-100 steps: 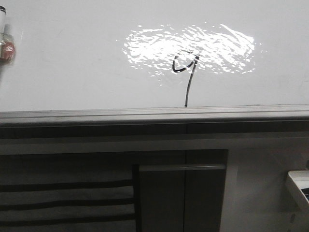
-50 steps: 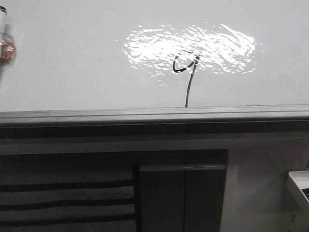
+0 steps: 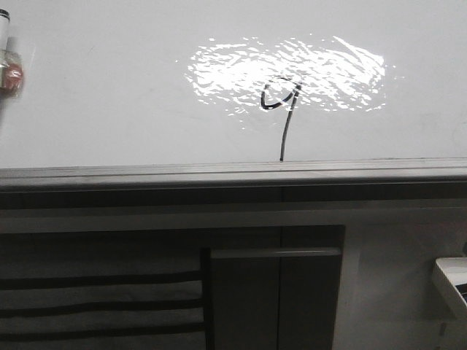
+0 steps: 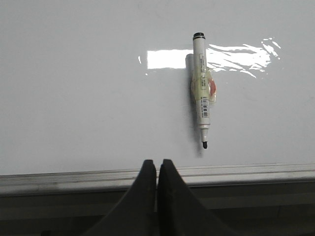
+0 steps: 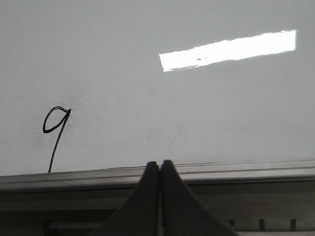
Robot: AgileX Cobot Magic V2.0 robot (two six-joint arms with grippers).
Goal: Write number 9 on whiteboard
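Note:
The number 9 (image 3: 281, 109) is drawn in thin black line on the whiteboard (image 3: 109, 95), its loop inside the glare patch and its tail reaching down to the grey rim (image 3: 233, 172). It also shows in the right wrist view (image 5: 54, 132). A white marker (image 4: 202, 91) with a black tip lies on the whiteboard (image 4: 74, 98), uncapped; its end shows at the far left of the front view (image 3: 6, 58). My left gripper (image 4: 157, 163) is shut and empty, back from the marker. My right gripper (image 5: 160, 164) is shut and empty at the rim.
Below the rim are grey cabinet panels (image 3: 314, 292) with a horizontal handle (image 3: 273, 253). A dark slatted panel (image 3: 95, 306) is at the lower left. A white object's corner (image 3: 452, 281) sticks in at the lower right.

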